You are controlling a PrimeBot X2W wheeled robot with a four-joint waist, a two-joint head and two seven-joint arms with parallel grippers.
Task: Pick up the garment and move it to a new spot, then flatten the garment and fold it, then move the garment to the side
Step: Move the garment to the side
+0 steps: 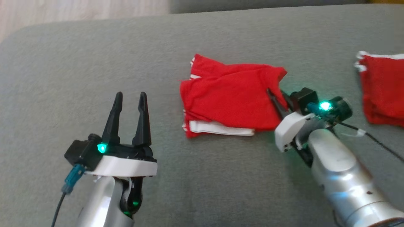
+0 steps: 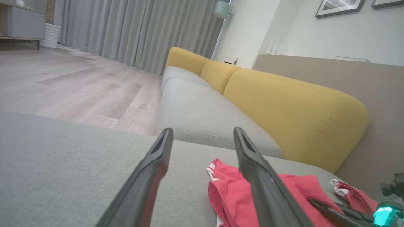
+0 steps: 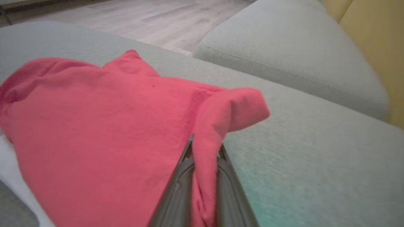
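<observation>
Right of the garment [image 1: 232, 99], a second red cloth [image 1: 383, 90] runs off the picture's edge. The garment's pinched right corner covers part of the right gripper [image 1: 275, 94].

I see the garment [image 1: 232, 97] as soft matt red knit cloth, white trim at 6 o'clock. The cushion [image 1: 202, 183] beneath: grey woven fabric, matt, slightly rough. The right forearm [image 1: 341, 170]: glossy silver shell. The floor [image 2: 79, 85]: pale smooth wood.

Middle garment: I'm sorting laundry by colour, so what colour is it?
The garment is red with white trim, best in head view.
</observation>
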